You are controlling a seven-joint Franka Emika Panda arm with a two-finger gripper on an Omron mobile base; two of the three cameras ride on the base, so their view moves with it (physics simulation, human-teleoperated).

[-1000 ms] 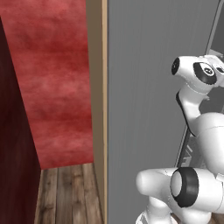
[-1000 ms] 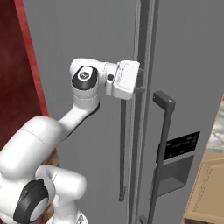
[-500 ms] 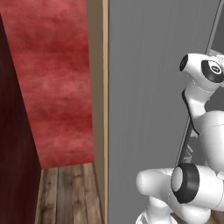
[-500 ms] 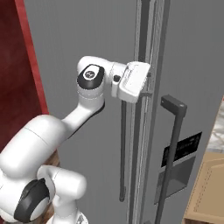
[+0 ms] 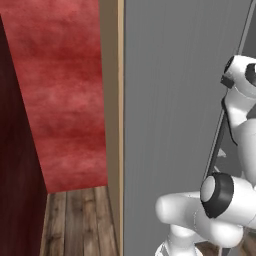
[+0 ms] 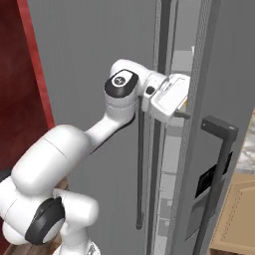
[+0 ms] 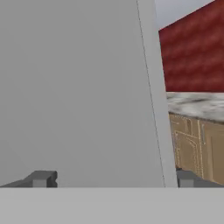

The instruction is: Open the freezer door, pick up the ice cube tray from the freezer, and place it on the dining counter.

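The freezer door (image 6: 234, 74), a grey panel with a dark bar handle (image 6: 219, 184) and a dispenser, stands ajar on the right. Through the gap I see the freezer's (image 6: 172, 149) grey inside and light shelves. My gripper (image 6: 183, 110) is in that gap, against the door's inner edge, and it is open. In the hand view the door panel (image 7: 74, 87) spans the space between my wide-apart fingertips (image 7: 41, 179). Past its edge lies the dining counter's marble top (image 7: 197, 105). The ice cube tray is hidden.
The other grey door (image 5: 175, 125) stays closed, its long thin handle (image 6: 140, 164) just right of my forearm. A tan wood side panel (image 5: 112, 100) borders it. Beyond are a red wall (image 5: 60, 90) and a wood floor (image 5: 75, 220).
The gap between the two doors has widened. The freezer door's handle has swung right, and my gripper has moved right with the door's edge.
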